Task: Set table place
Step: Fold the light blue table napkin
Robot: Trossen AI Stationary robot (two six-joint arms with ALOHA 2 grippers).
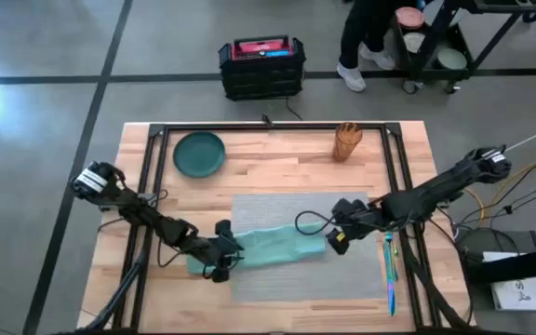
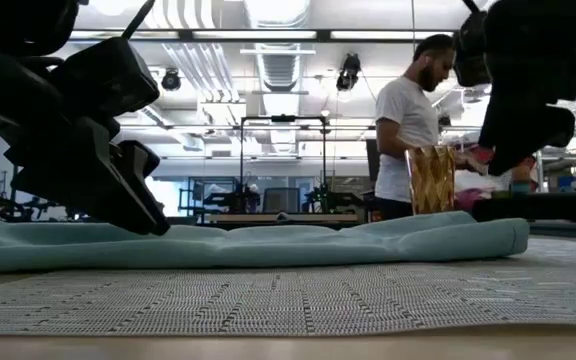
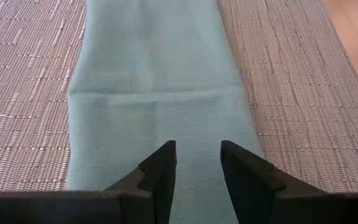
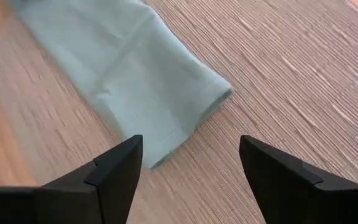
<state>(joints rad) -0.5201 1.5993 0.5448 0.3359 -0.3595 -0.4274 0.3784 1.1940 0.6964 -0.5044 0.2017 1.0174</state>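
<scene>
High view: placemat (image 1: 342, 270) on plank table (image 1: 277, 158), concrete floor (image 1: 45, 112).

Grey concrete floor (image 1: 45, 56), black crate (image 1: 261, 67), bright ceiling lights (image 2: 268, 15).

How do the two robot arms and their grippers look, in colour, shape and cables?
Both arms are black, jointed, with thick links. The left gripper has two dark wedge-shaped fingers; the right gripper has the same kind. A black cable loops beside the right arm's wrist, which bears a small yellow mark.
</scene>
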